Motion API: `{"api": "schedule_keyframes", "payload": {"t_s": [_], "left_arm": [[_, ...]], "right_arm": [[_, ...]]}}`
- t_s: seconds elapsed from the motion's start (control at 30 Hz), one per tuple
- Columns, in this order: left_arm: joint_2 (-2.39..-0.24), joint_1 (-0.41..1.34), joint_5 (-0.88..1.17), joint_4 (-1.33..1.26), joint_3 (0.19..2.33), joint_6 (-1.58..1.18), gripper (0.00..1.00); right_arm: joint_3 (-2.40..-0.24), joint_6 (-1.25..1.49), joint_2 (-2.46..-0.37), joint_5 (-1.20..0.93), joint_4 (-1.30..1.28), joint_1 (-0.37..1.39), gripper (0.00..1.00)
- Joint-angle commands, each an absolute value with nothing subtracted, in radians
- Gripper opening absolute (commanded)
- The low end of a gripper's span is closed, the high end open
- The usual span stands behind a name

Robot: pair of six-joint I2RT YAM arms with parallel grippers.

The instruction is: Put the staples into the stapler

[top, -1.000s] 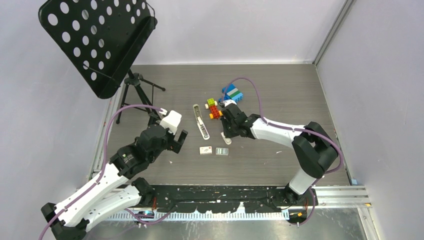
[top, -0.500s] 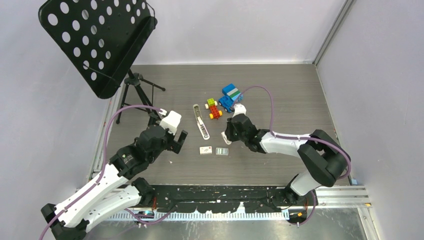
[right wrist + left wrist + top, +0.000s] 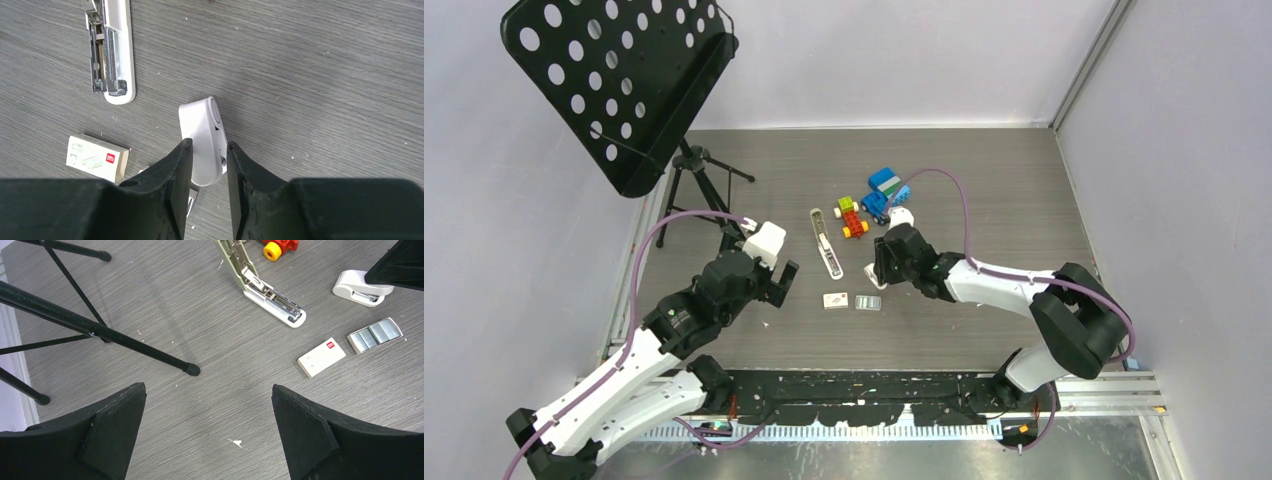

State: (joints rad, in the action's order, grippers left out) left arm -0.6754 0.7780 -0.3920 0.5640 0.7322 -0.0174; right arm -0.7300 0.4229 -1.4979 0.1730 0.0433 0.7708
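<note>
The stapler (image 3: 827, 243) lies swung open flat mid-table; it also shows in the left wrist view (image 3: 265, 287) and the right wrist view (image 3: 112, 50). The staples (image 3: 869, 303) are silvery strips in a small open tray, seen too in the left wrist view (image 3: 376, 334); the right wrist view hides them behind a finger. My right gripper (image 3: 876, 272) (image 3: 209, 145) is partly open around the end of a white claw-shaped piece (image 3: 202, 132) on the table. My left gripper (image 3: 779, 283) (image 3: 208, 386) is open and empty, left of the stapler.
A small whitish box with a red label (image 3: 835, 300) (image 3: 321, 356) (image 3: 97, 157) lies left of the staples. Toy block cars (image 3: 852, 217) (image 3: 886, 193) sit to the right of the stapler. A black music stand's tripod (image 3: 699, 185) (image 3: 100, 335) stands at the left.
The right arm's elbow has swung right and nearer, uncovering the blue toy. Its gripper has stayed at the white claw-shaped piece. The left arm has not moved.
</note>
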Motion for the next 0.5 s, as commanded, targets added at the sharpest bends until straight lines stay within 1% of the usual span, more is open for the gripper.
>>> {"api": "schedule_keyframes", "payload": {"t_s": [0.0,0.13,0.23,0.47], "left_arm": [[-0.664,0.772,-0.381,0.517,0.73,-0.005,1.0],[-0.664,0.772,-0.378,0.517,0.73,-0.005,1.0],[-0.665,0.77,-0.377,0.516,0.73,-0.005,1.0],[-0.67,0.767,-0.366,0.516,0.73,-0.005,1.0]], "right_arm": [[-0.841,0.388,-1.447,0.194,-0.197,0.781,0.39],[-0.926,0.375,-1.442,0.204,-0.319,0.781,0.44],[-0.971,0.355,-1.45,0.166,-0.386,0.782,0.48],[-1.058,0.295,-1.502,0.108,-0.486,0.782,0.5]]}}
